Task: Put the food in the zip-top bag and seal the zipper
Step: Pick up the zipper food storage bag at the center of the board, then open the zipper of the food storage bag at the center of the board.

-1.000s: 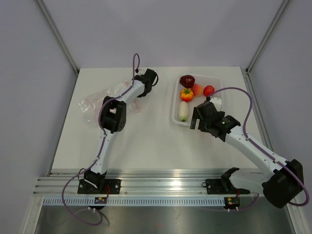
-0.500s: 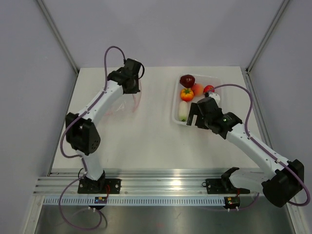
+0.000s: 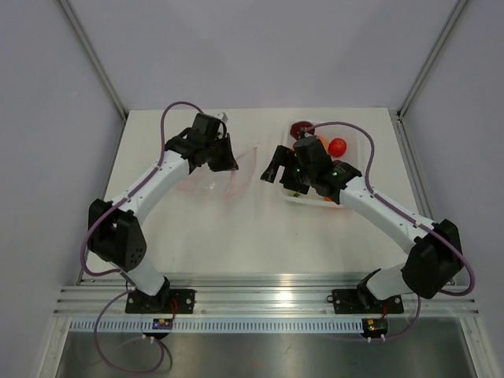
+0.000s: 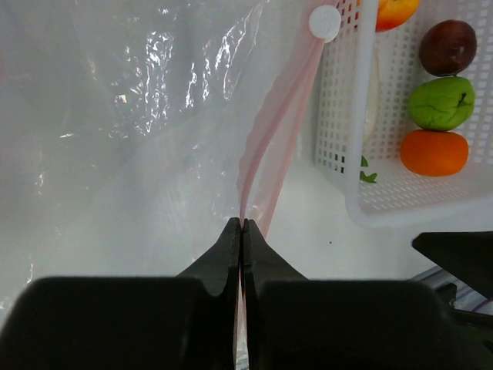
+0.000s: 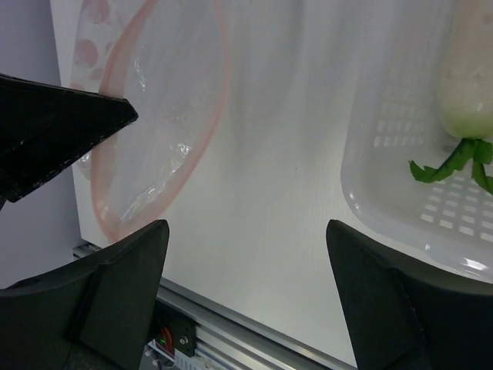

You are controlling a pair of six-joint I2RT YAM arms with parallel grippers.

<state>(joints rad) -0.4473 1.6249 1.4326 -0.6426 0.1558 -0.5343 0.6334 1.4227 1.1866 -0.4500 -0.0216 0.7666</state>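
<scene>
My left gripper [image 4: 243,225] is shut on the pinkish-red zipper [image 4: 271,116] of the zip-top bag [image 4: 131,116], near its white slider [image 4: 324,22]. In the top view the left gripper [image 3: 228,156] holds the bag [image 3: 236,179] just left of the tray. In the right wrist view the bag's mouth [image 5: 166,100] gapes open as a pink loop. My right gripper [image 5: 246,231] is open and empty over the bare table between bag and tray; it also shows in the top view [image 3: 274,172]. The food lies in the tray: purple [image 4: 449,46], green [image 4: 441,102], orange [image 4: 434,152], white [image 5: 470,77], red [image 3: 337,146].
The rigid white perforated tray [image 4: 370,208] stands at the back right of the table [image 3: 252,228]; its rim shows in the right wrist view [image 5: 385,185]. My right arm crosses over the tray and hides part of the food. The metal rail [image 3: 260,299] runs along the near edge.
My left arm has swung the bag to the right, close to the tray. My right gripper has moved up and left across the tray to the gap beside the bag.
</scene>
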